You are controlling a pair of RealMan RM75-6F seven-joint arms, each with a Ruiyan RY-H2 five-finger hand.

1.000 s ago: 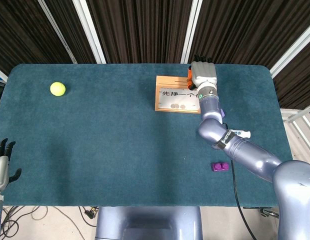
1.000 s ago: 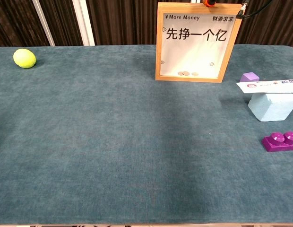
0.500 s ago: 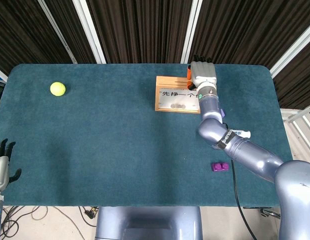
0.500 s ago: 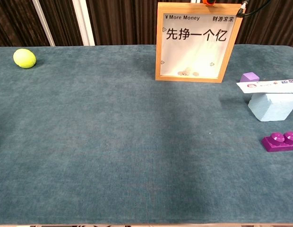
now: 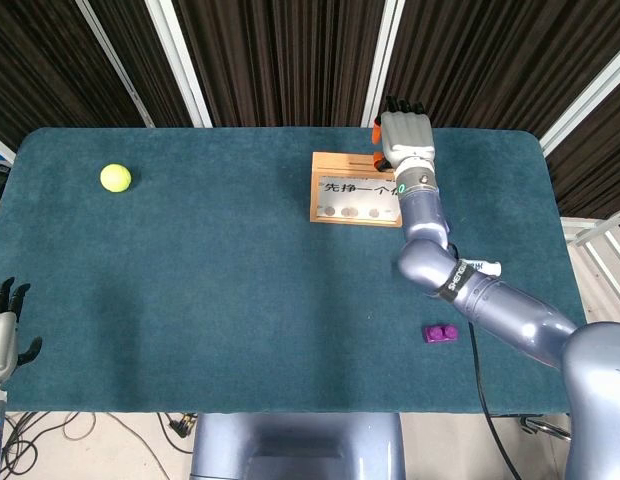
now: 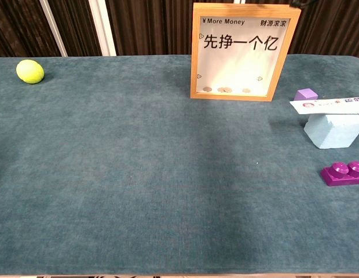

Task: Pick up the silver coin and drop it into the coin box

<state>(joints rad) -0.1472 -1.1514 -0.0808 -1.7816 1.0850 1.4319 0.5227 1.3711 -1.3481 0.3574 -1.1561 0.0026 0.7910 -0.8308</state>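
Right hand is hovering over the coin box – empty, fingers apart. Left hand is idling open. Ball, purple brick – sitting well apart on the worktop.

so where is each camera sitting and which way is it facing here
Head view: high above the near edge, looking down on the whole table; shows the left robot hand at the near left corner and the right robot hand above the coin box.
Chest view: low at the near edge, looking across to the curtain; no arm shows.
Shared: coin box, tennis ball, purple brick.
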